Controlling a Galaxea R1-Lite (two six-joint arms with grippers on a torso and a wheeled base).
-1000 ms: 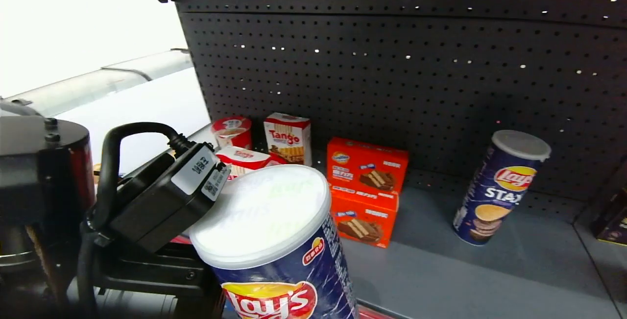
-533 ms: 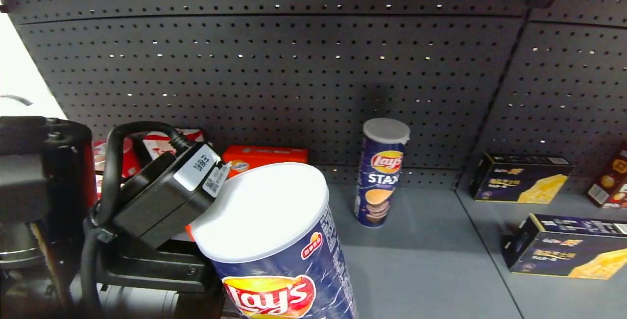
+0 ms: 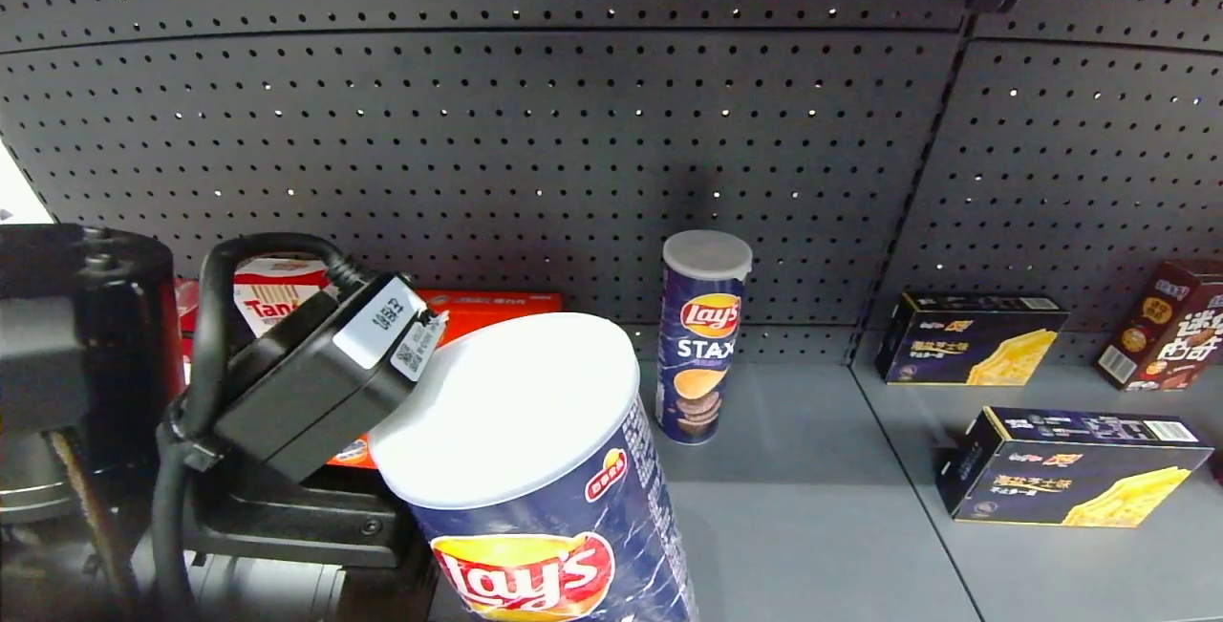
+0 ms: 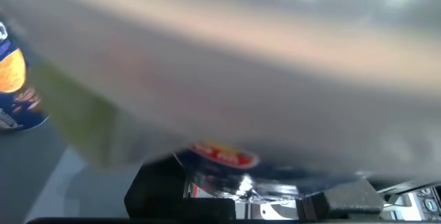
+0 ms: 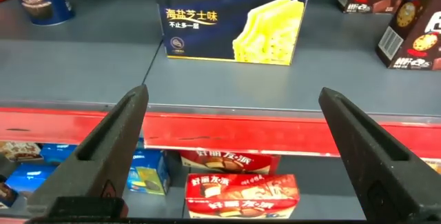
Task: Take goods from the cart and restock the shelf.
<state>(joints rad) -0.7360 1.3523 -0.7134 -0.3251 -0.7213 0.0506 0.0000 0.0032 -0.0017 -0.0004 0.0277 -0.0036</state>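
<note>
At the far left of the grey metal shelf [image 3: 812, 507], a white-and-red wafer box [image 3: 277, 292] and an orange carton [image 3: 497, 302] sit behind the left gripper [image 4: 248, 186]. It is clamped around a blue cylindrical chips can with a white plastic lid [image 3: 530, 469], held aloft in front of the shelf. Further right a second blue chips can [image 3: 702, 335] stands upright near the black pegboard [image 3: 573, 125]. Beyond it lie a navy-and-yellow box [image 3: 970, 338] at the back, another navy-and-yellow carton [image 3: 1070, 467] nearer the front, and a brown box [image 3: 1161, 326]. The right gripper [image 5: 234, 162] hangs before the shelf's red front edge [image 5: 227, 131], fingers [image 5: 103, 155] spread wide and holding nothing.
</note>
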